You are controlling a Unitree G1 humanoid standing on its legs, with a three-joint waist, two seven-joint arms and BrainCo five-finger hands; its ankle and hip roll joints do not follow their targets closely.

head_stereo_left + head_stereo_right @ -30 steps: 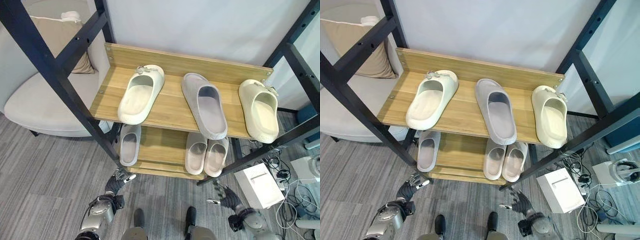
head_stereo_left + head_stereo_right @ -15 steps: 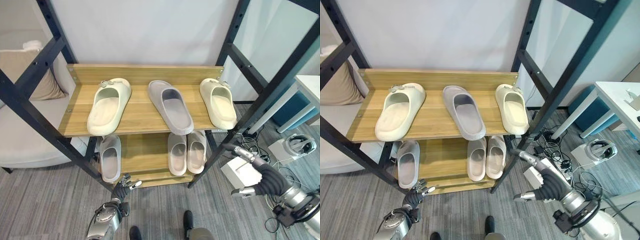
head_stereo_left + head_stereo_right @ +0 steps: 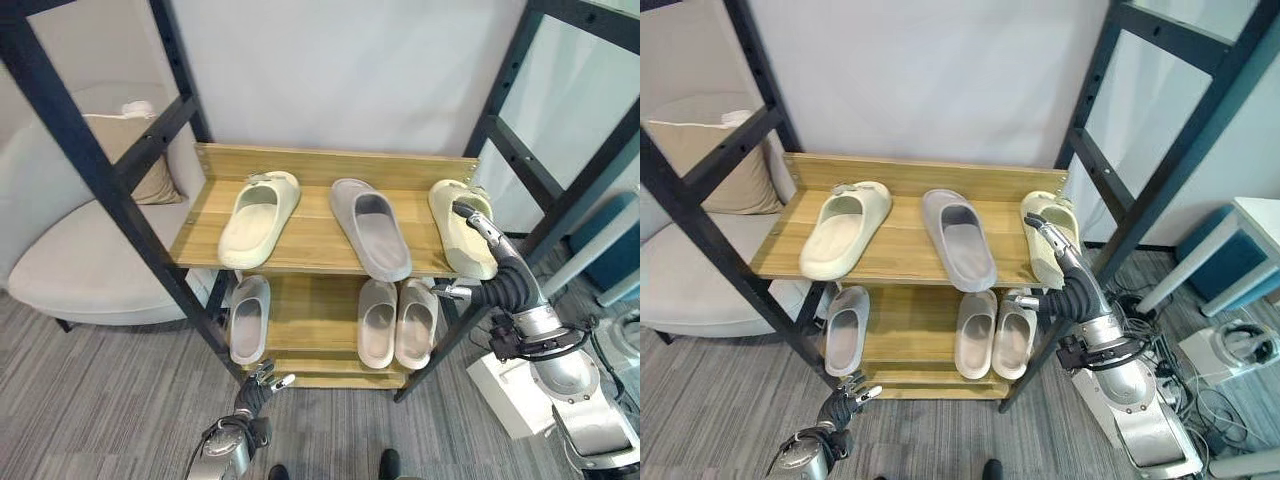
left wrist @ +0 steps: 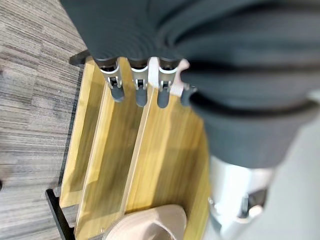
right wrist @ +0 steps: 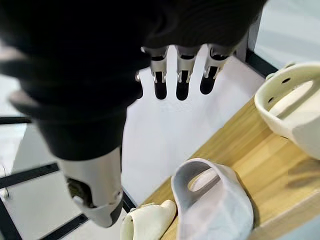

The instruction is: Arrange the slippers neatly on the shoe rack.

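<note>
- The right hand (image 3: 478, 232) is covering a part of the cream slipper (image 3: 452, 232) at 3 o'clock on the top shelf (image 3: 305, 232).
- The top shelf is not hiding the toes of the three grey slippers (image 3: 385, 318) below.
- A black frame bar (image 3: 110, 190) is crossing over the sofa (image 3: 70, 260) at 9 o'clock.
</note>
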